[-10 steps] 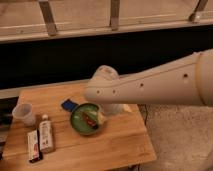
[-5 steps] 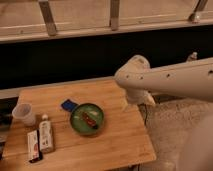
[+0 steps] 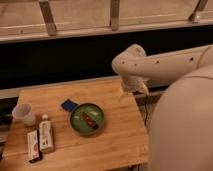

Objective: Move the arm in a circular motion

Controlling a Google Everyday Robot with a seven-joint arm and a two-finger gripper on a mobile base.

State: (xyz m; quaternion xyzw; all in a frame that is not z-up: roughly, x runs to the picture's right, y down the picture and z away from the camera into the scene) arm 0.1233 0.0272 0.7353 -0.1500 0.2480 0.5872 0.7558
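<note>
Gripper [image 3: 134, 89] is hanging just below the rounded joint of the arm [image 3: 165, 62], over the right edge of the wooden table [image 3: 117, 142] near its far right corner; only a small pale part of it is showing. The cream-white arm is reaching in from the right side, running roughly level toward the left and ending in the rounded joint above the table's far right corner, while a large pale rounded body part is filling the lower right of the view.

On the table, a green plate [image 3: 87, 119] is sitting near the middle with a dark reddish item [image 3: 89, 119] lying in it. A blue object [image 3: 68, 105] is lying just beside the plate's far left rim. A clear plastic cup [image 3: 24, 114] is standing near the left edge. Close to the near left corner, a white bottle [image 3: 45, 133] and a red-and-white packet [image 3: 33, 146] are lying side by side.
</note>
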